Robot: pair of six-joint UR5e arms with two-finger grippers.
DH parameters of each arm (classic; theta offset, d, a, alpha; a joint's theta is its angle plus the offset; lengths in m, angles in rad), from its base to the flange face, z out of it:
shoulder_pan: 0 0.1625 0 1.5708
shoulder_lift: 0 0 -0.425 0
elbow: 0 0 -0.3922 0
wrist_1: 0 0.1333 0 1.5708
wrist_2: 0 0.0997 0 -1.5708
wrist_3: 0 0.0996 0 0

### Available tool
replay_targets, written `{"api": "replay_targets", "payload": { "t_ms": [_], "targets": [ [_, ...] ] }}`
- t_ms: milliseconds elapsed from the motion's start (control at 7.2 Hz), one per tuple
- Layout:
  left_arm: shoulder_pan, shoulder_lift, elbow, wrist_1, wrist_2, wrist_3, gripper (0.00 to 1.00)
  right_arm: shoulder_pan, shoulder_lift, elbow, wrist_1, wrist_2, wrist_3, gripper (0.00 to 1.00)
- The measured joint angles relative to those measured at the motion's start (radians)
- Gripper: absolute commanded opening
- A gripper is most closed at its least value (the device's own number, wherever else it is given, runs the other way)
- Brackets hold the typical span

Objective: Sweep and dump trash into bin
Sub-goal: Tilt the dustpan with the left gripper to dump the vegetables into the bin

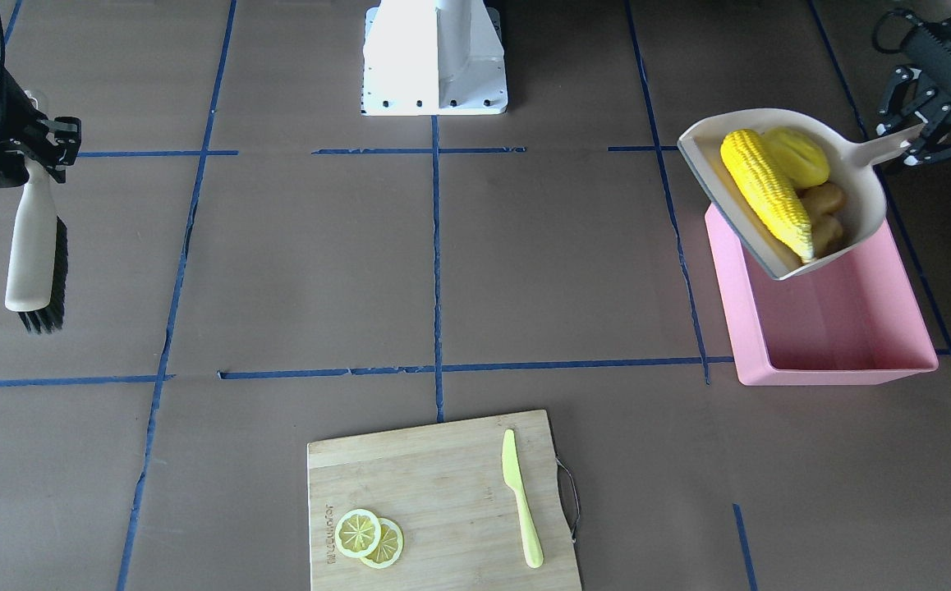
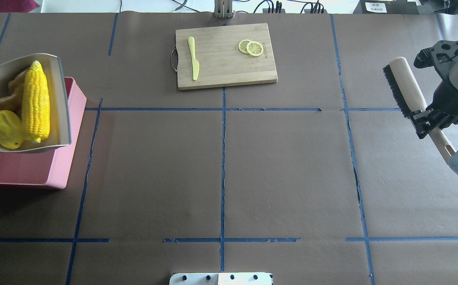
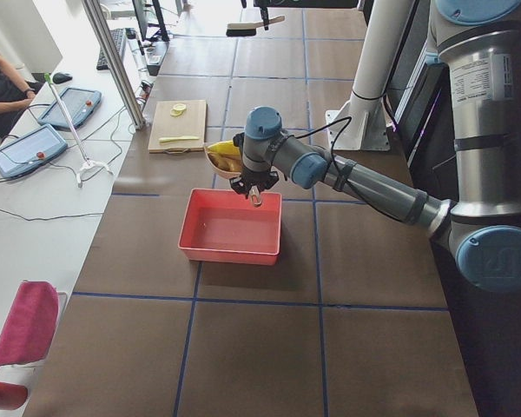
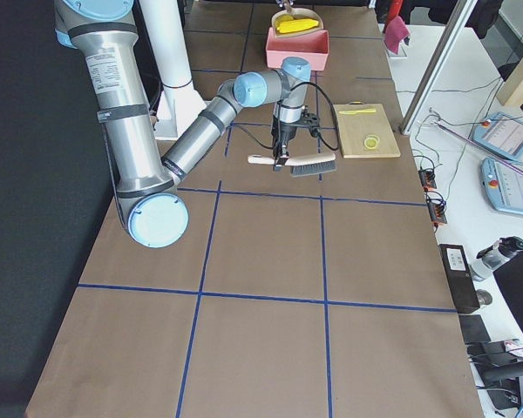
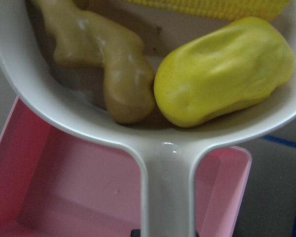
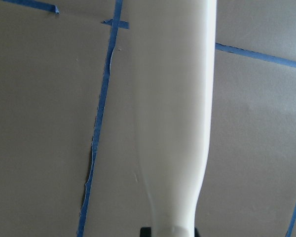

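Trash, namely corn [image 1: 767,193], potato [image 1: 796,156] and ginger [image 1: 822,209], sat in the dustpan [image 1: 866,209], held over the bin's [image 1: 837,376] robot-side end. The corn lay along the lip, opposite the left gripper [image 1: 909,141], which was clamped on the handle. The right gripper [image 1: 28,146] gripped the brush [image 1: 32,246], well apart.

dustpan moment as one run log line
left gripper: dustpan over bin | trash: in dustpan | right gripper: holds brush

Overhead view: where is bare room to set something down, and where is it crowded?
Bare: the board's middle, between the knife and the lemon slices; the table from the board toward the robot base, bordered by the bin and the brush. Crowded: the dustpan, full of trash, over the bin.
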Motion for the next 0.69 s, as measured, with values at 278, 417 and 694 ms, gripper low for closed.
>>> {"api": "replay_targets", "payload": {
  "t_ms": [278, 417, 694],
  "targets": [
    [-0.138, 0.028, 0.091, 0.001, -0.047, 0.133, 0.00, 0.011, -0.008, -0.004, 0.000, -0.001, -0.022, 0.00],
    [-0.189, 0.029, 0.158, 0.001, -0.054, 0.200, 0.00, 0.017, -0.022, -0.005, 0.001, -0.002, -0.040, 0.00],
    [-0.230, 0.028, 0.229, 0.000, -0.049, 0.274, 0.00, 0.027, -0.059, -0.007, 0.003, 0.005, -0.071, 0.00]
  ]
}}
